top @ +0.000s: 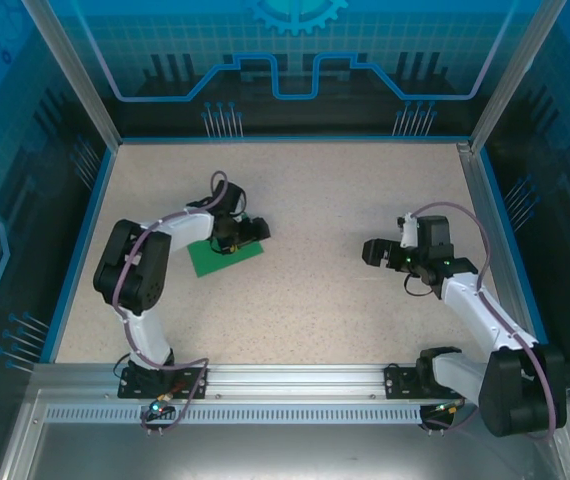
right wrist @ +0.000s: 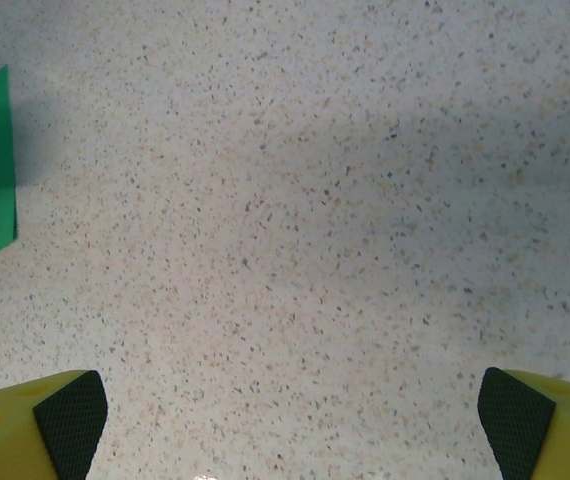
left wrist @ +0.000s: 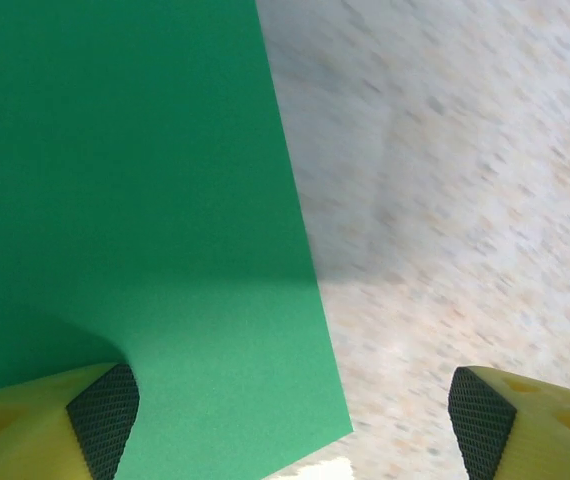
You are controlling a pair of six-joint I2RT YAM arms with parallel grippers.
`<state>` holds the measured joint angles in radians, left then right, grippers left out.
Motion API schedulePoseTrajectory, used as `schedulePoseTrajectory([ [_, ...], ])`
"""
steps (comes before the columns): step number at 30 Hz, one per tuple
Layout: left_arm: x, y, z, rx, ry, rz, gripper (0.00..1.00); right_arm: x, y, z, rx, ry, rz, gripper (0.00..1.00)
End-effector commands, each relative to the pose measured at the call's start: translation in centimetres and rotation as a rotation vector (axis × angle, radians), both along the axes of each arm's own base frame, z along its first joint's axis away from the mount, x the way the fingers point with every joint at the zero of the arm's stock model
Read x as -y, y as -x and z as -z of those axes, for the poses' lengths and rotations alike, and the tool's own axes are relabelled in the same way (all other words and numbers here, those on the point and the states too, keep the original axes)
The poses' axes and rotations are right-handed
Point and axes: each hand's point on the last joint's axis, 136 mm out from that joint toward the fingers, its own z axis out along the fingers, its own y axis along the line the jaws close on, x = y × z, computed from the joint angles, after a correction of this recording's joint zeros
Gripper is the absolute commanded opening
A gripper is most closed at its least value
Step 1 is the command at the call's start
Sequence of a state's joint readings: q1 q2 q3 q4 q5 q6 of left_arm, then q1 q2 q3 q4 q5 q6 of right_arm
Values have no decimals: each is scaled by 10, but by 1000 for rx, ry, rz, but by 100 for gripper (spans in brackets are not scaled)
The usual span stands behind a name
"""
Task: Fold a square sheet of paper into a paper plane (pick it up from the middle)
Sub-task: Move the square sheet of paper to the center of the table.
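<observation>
Left pincer (left wrist: 290, 418) — spread wide — straddles one edge of the square sheet of paper (left wrist: 135, 200).

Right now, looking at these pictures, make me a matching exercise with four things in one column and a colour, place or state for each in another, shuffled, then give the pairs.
Things:
1. square sheet of paper
2. left gripper
3. right gripper
4. table

Descriptions:
A. speckled beige
B. open, over bare tabletop on the right side
C. bright green, lying on the left half
D. open, one finger over the green sheet, the other over bare tabletop

Pairs: 1-C, 2-D, 3-B, 4-A
</observation>
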<state>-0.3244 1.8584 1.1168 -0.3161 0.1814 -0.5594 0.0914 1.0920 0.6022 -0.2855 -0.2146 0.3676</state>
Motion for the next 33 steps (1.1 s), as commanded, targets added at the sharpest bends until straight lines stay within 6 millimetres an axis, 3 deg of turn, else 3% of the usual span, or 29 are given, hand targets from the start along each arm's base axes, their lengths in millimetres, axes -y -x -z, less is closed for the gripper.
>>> schedulePoseTrajectory([
  [1, 40, 47, 28, -167, 78, 39, 87, -5, 9, 6, -42, -27, 0, 99],
  [6, 78, 56, 16, -138, 138, 72, 87, -19, 8, 2, -68, -95, -44, 100],
  [11, 73, 42, -26, -13, 121, 68, 89, -49, 5, -9, -64, -197, -127, 99],
  [14, 55, 33, -57, 74, 76, 41, 91, -73, 3, -11, -65, -178, -174, 98],
  [16, 31, 28, -72, 119, 60, -22, 92, -95, 3, -10, -76, -138, -221, 97],
  [19, -13, 26, -81, 155, 73, -147, 92, -128, 3, -4, -103, -90, -283, 95],
  [24, -82, 43, -83, 191, 39, -293, 95, -194, -5, 6, -151, -41, -386, 87],
  [28, -109, 58, -79, 199, -8, -347, 97, -242, -12, 19, -204, -22, -464, 84],
  [33, -120, 71, -82, 249, -11, -371, 98, -291, -27, 41, -274, 18, -507, 80],
])
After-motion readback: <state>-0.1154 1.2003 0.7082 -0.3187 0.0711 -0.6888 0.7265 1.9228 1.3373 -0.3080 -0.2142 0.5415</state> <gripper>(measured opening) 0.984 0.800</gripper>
